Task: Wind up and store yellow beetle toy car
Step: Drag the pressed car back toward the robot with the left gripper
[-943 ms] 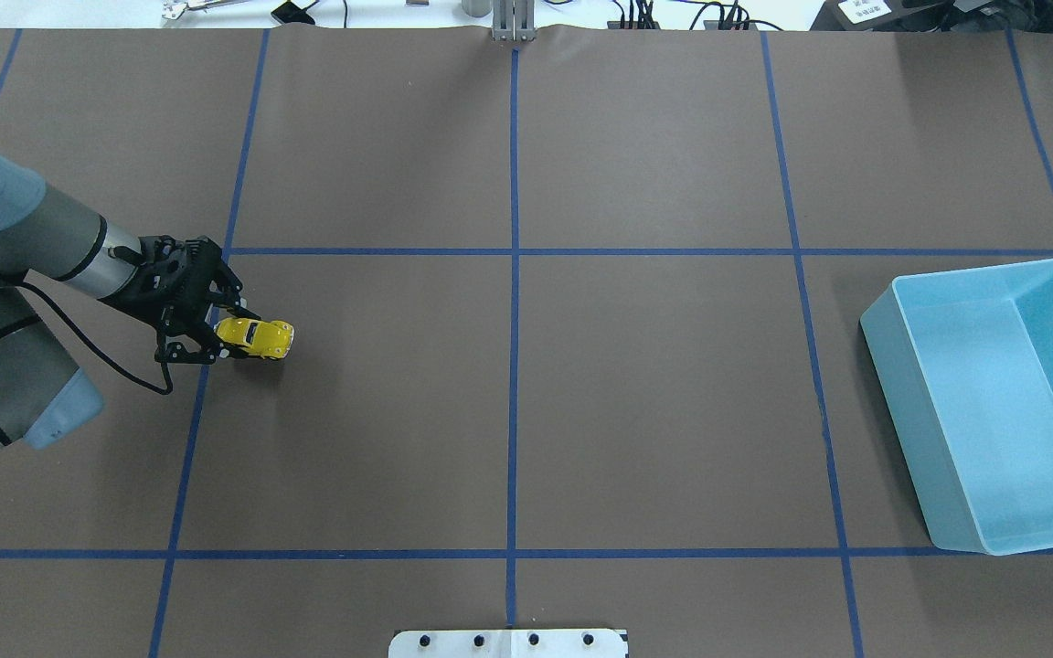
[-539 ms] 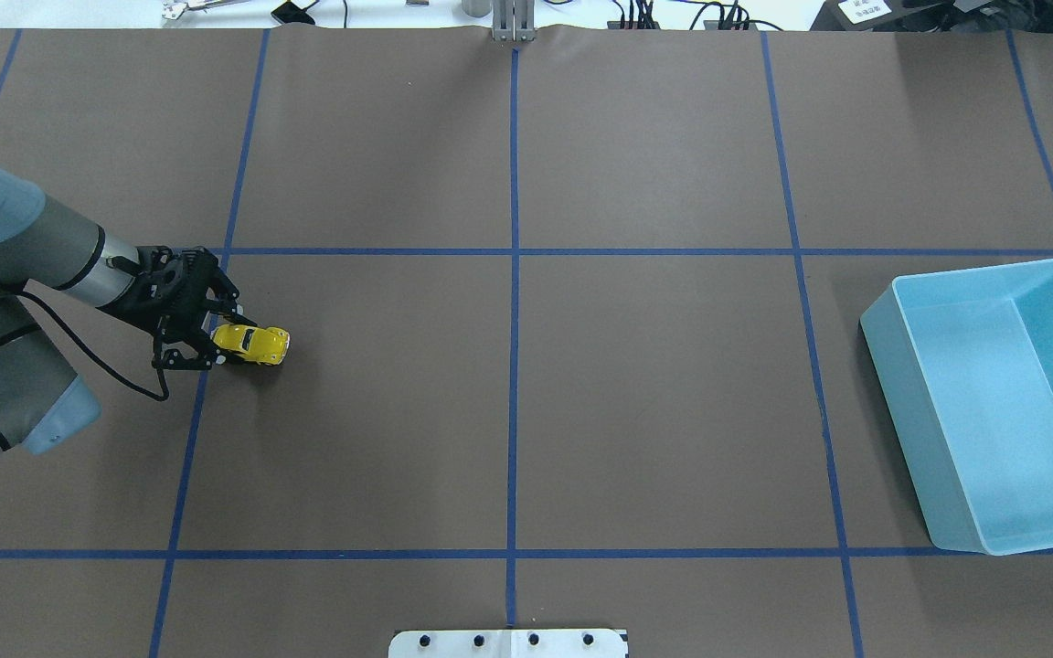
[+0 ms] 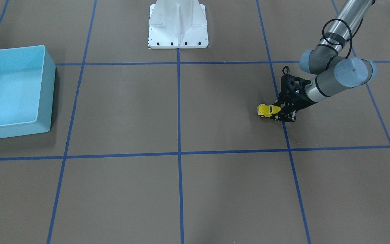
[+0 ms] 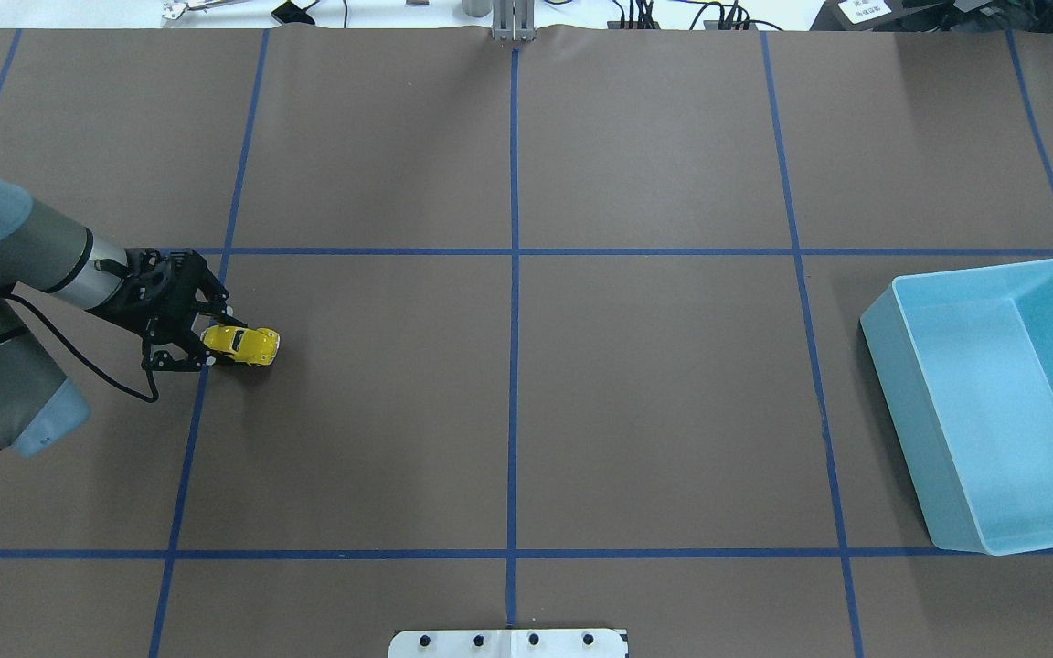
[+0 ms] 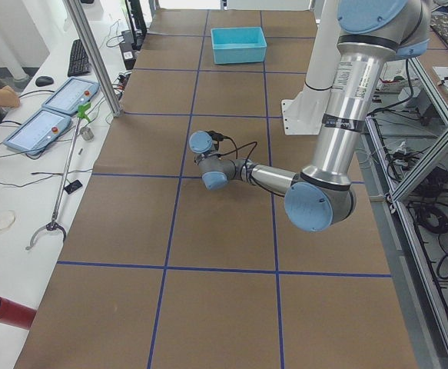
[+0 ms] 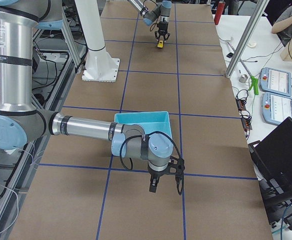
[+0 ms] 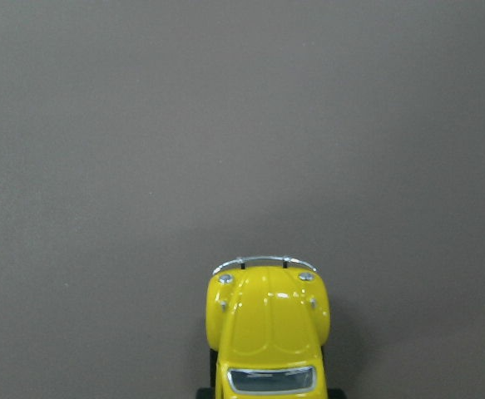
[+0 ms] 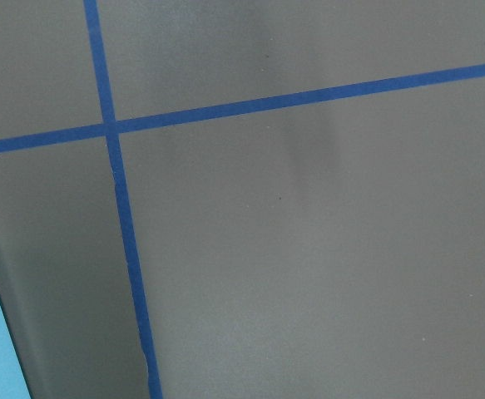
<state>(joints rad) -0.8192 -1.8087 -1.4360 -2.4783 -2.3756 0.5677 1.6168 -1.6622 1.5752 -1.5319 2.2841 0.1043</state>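
The left gripper (image 4: 214, 340) is clamped on the rear of the yellow toy car (image 4: 245, 344), which sits on the brown table (image 4: 508, 411) on the robot's left, nose toward the middle. A light blue bin (image 4: 885, 366) stands on the opposite side, well apart. The right gripper (image 6: 165, 185) hangs beside that bin; its fingers are wide apart.
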